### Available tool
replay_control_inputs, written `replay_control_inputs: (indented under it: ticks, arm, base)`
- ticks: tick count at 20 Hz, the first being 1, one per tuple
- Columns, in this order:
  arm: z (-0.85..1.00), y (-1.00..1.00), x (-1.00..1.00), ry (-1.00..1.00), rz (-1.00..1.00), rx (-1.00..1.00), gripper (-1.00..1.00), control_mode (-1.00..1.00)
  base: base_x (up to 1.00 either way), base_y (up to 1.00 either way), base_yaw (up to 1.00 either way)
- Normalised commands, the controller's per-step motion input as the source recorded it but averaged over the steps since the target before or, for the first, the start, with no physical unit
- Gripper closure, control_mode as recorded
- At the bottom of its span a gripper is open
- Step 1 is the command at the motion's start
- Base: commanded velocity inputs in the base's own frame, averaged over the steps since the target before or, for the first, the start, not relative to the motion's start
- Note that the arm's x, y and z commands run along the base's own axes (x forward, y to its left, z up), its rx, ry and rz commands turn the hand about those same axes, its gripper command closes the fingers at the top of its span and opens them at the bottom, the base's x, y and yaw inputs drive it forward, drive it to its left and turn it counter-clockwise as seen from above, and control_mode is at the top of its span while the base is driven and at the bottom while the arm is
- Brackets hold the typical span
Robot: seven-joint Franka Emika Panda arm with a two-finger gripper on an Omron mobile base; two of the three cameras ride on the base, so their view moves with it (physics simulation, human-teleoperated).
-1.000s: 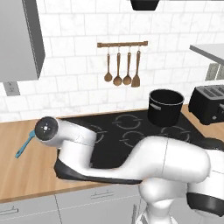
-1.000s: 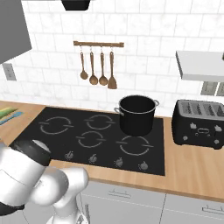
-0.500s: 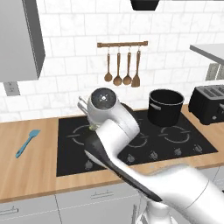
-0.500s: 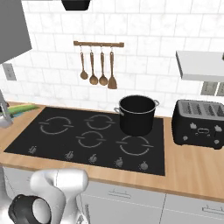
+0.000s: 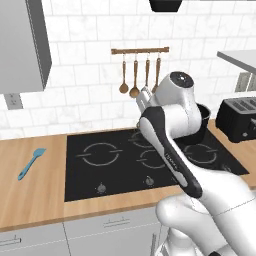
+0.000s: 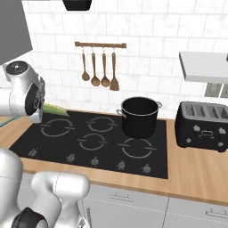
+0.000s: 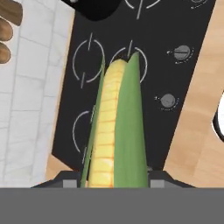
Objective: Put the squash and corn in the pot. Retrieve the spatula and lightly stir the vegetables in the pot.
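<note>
Holding the corn (image 7: 114, 127) between its two dark tips, the gripper (image 7: 113, 178) was seen from the hand camera. The jaws were closed part way, only as far as the thick end of the corn let them, and one tip pressed on each side of it. The corn stuck straight out ahead of the gripper, with its yellow rows in the middle and green husk along both edges. It was lifted up off the counter and touched nothing but the tips.

Under the gripper the black stovetop (image 7: 153, 65) was seen, with its ring marks and small round knobs. Past the tip of the corn, at the far edge of the hand camera's picture, a bit of the black pot (image 7: 94, 8) was seen. In the right base view the pot (image 6: 139, 116) stood on a back burner, well apart from the green husk end of the corn (image 6: 54, 110) that poked out beside the arm. In the left base view the pot (image 5: 204, 116) was mostly hidden behind the white arm.

The light-blue spatula (image 5: 31, 163) was left lying flat on the wooden counter (image 5: 35, 200), far from the gripper, beside the stovetop.
</note>
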Motion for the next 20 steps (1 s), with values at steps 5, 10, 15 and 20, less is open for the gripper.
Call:
replay_control_inputs:
  ticks: [5, 10, 15, 20]
  arm:
    - [0.27, -0.98, 0.67, 0.16, -0.26, 0.28, 1.00, -1.00]
    - [0.23, -0.88, 0.60, 0.04, -0.20, 0.28, 1.00, -1.00]
    - [0.27, -0.76, 0.63, 0.00, -0.18, 0.27, 1.00, -1.00]
    - [0.18, -0.66, 0.52, 0.00, -0.15, 0.25, 1.00, -1.00]
  base:
    - [0.00, 0.00, 0.00]
    - [0.00, 0.00, 0.00]
    - [0.00, 0.00, 0.00]
    - [0.00, 0.00, 0.00]
